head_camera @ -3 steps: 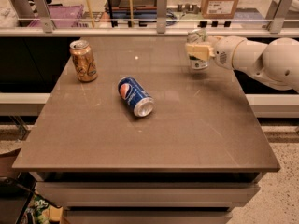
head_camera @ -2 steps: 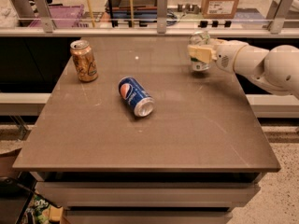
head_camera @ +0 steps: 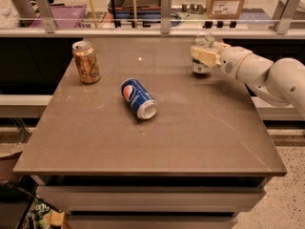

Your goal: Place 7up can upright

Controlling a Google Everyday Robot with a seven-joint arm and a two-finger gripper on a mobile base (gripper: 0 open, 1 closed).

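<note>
The 7up can [head_camera: 202, 43], pale white and green, stands upright on the far right part of the brown table [head_camera: 152, 142], its base on the surface. My gripper [head_camera: 204, 57] reaches in from the right on a white arm [head_camera: 267, 73] and is closed around the can's middle, with a cream finger [head_camera: 206, 56] across its front. The can's lower half is partly hidden by the finger.
A blue Pepsi can [head_camera: 138, 98] lies on its side near the table's middle. A gold can [head_camera: 86, 62] stands upright at the far left. A glass rail with metal posts [head_camera: 165, 6] runs behind the table, with boxes and shelves beyond.
The arm has shifted only slightly. The 7up can stays upright in the same spot with the gripper still on it. The other cans have not moved.
</note>
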